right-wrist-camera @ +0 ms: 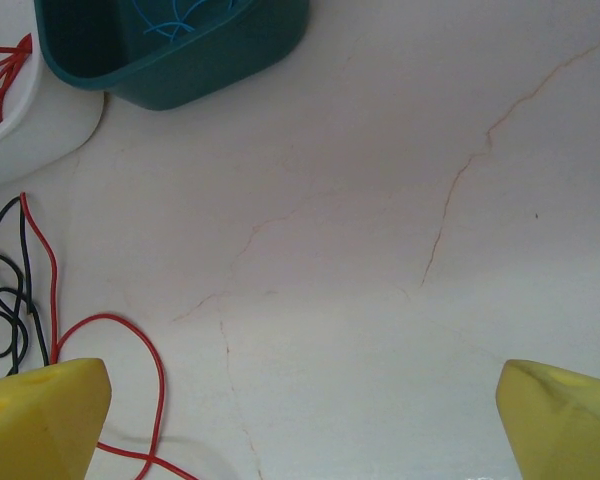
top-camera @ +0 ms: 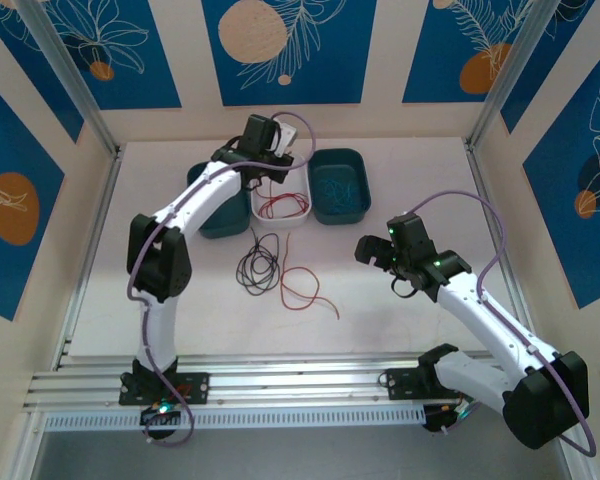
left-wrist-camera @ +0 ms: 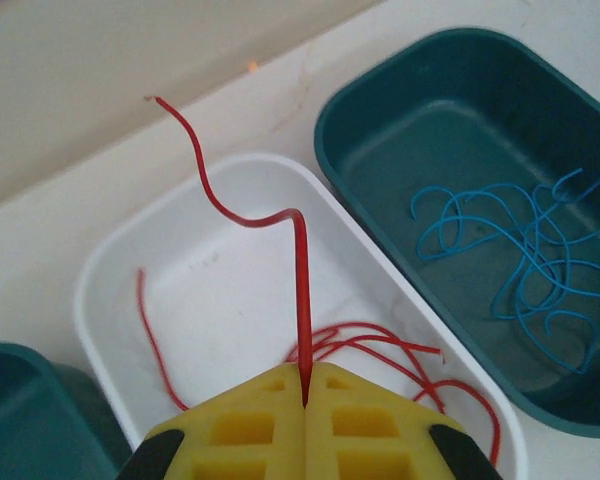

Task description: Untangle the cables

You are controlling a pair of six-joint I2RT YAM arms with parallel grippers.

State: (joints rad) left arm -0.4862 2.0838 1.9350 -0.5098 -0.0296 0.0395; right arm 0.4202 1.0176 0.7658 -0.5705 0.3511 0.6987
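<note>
One red cable (left-wrist-camera: 302,290) stands clamped in the closed left end effector (left-wrist-camera: 305,388).

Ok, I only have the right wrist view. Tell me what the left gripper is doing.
Observer: The left gripper is shut on a red cable, over the white bin.
Operator: Describe how the cable sits in that grip.
Observer: It rises straight from the closed fingertips, then kinks off to a free end.
Operator: Say what stands left of the white bin.
Observer: A second teal bin, partly hidden by the left arm.
</note>
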